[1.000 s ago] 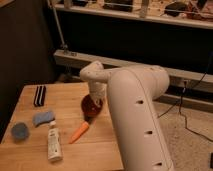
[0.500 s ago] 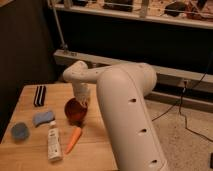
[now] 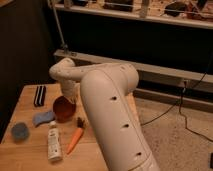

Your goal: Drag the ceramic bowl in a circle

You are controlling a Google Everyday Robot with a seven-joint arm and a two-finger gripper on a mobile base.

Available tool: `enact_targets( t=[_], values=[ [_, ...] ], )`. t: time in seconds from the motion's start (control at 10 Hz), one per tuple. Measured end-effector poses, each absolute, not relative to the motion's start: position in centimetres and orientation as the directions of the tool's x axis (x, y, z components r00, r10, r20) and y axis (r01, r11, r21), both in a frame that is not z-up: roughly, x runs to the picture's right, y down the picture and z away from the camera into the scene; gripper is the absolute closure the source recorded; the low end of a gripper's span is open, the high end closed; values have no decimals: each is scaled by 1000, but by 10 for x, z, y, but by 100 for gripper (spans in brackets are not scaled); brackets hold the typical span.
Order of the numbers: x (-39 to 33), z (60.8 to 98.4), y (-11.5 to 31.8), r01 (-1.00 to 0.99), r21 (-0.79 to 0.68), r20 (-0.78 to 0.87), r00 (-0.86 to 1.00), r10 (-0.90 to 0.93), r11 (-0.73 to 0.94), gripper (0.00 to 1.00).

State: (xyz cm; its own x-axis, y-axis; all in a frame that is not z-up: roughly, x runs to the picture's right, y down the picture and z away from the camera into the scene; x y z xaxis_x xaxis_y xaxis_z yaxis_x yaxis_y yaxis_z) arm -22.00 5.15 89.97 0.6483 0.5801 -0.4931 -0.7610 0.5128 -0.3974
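1. gripper. the gripper [image 3: 70,94] sits at the end of the white arm [image 3: 107,117], which bends in from the lower right and fills the foreground. the gripper is low over the wooden table [image 3: 30,161], at the rear right edge of the ceramic bowl [image 3: 61,110]. its fingers are drawn together, at the narrow setting. it touches the bowl's rim. i cannot tell whether the rim is pinched between the fingers, because the wrist covers that spot.

2. ceramic bowl. the orange-red bowl is at the gripper, on or just above the table, near the middle of the part i can see. the gripper hides only its rear right rim.

3. other items on the table.
- a carrot [image 3: 75,141] lies in front of the bowl and a little to the right. it is slanted, with its green end nearest the bowl.
- a white tube [image 3: 54,146] lies just left of the carrot, lengthwise toward the front edge.
- a blue cloth [image 3: 44,118] lies just beside the bowl on its left. i cannot tell whether the two touch.
- a flat blue-grey disc [image 3: 20,131] rests near the left edge, forward of the cloth.
- a black and white striped item [image 3: 39,95] lies at the back left, well apart from the bowl.

4. surroundings. a dark rack [image 3: 160,72] runs behind the table. a black cable [image 3: 182,107] trails down to the carpet on the right.
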Motion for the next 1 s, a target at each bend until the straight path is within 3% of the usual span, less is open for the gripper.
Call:
enact_targets(
  t=[0.5, 1.0],
  values=[
    [-228, 924, -10, -792, -319, -460, 610, 645, 521, 100],
    [-141, 963, -30, -867, -151, -570, 469, 674, 476, 100]
  ],
)
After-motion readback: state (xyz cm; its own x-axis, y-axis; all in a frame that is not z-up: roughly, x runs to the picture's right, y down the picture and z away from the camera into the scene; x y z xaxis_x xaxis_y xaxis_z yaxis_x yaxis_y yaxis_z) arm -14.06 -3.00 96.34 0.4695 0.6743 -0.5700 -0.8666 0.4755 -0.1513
